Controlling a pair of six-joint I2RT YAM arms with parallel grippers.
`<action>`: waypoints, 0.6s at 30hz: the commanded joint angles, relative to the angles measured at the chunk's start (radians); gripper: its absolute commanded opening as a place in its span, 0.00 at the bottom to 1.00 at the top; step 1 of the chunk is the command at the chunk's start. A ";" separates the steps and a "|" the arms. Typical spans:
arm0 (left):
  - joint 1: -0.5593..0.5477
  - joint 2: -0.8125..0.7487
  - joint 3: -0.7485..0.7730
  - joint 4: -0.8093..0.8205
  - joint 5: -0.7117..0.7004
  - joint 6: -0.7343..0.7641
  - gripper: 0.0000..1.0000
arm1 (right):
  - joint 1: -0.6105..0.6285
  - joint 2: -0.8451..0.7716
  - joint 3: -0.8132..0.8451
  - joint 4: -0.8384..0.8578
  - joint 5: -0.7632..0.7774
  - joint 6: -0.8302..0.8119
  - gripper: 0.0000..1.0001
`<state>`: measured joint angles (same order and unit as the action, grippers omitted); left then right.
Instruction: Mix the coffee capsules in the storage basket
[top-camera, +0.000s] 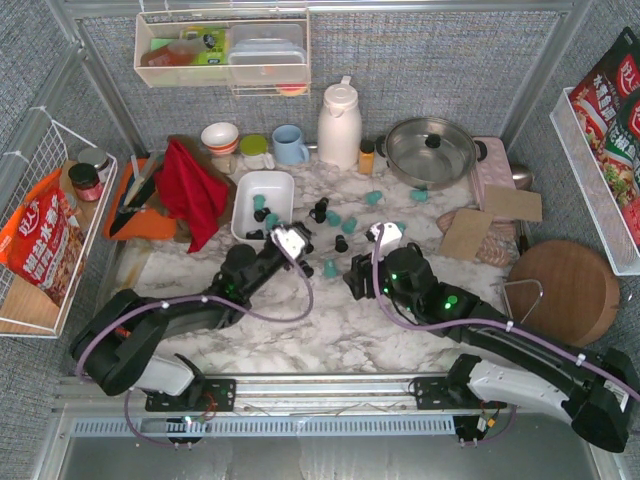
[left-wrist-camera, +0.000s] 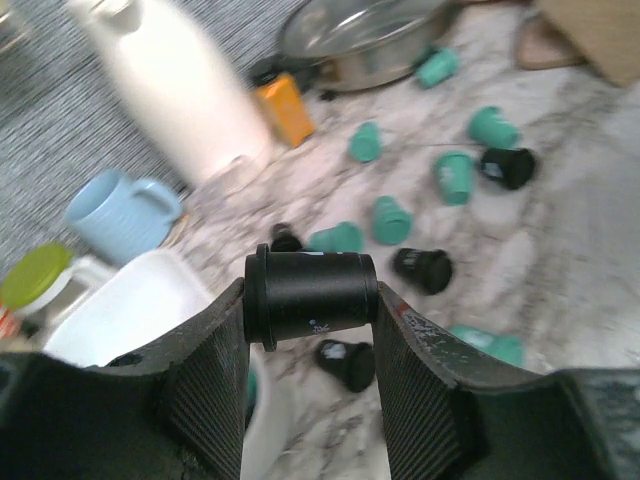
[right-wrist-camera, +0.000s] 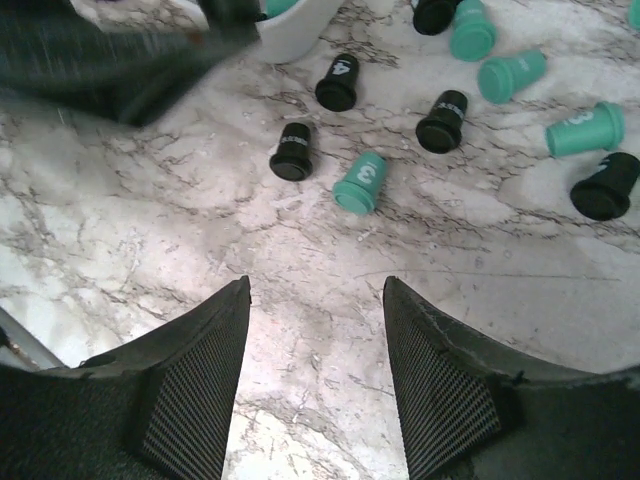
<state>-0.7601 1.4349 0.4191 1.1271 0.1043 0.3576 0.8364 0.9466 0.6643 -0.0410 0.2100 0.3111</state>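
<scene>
The white storage basket (top-camera: 262, 183) stands left of centre on the marble top, with a few teal and black capsules in it. Its rim also shows in the left wrist view (left-wrist-camera: 120, 310). My left gripper (top-camera: 297, 243) is just right of the basket's near corner. In the left wrist view this gripper (left-wrist-camera: 312, 330) is shut on a black capsule (left-wrist-camera: 312, 297), held sideways above the table. Several teal capsules (left-wrist-camera: 390, 218) and black capsules (left-wrist-camera: 422, 268) lie loose on the marble. My right gripper (right-wrist-camera: 316, 290) is open and empty, well above bare marble, near a teal capsule (right-wrist-camera: 361, 182) and a black one (right-wrist-camera: 293, 152).
A white thermos (top-camera: 339, 125), a small dark-lidded jar (top-camera: 367, 157), a steel pan (top-camera: 431, 150) and a blue mug (top-camera: 290, 144) stand along the back. A red cloth (top-camera: 192, 190) lies left of the basket. Cardboard pieces (top-camera: 465, 232) and a round wooden board (top-camera: 562, 292) are on the right.
</scene>
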 joint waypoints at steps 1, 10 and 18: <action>0.084 -0.047 0.106 -0.330 -0.129 -0.156 0.34 | -0.002 -0.010 -0.009 -0.022 0.048 -0.006 0.60; 0.247 0.084 0.322 -0.562 -0.161 -0.307 0.37 | -0.007 0.029 -0.025 0.013 0.029 -0.006 0.61; 0.343 0.313 0.502 -0.547 -0.122 -0.384 0.49 | -0.008 0.055 -0.036 -0.014 0.005 0.000 0.61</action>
<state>-0.4435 1.6779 0.8547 0.5800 -0.0410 0.0296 0.8288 0.9905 0.6376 -0.0551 0.2279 0.3080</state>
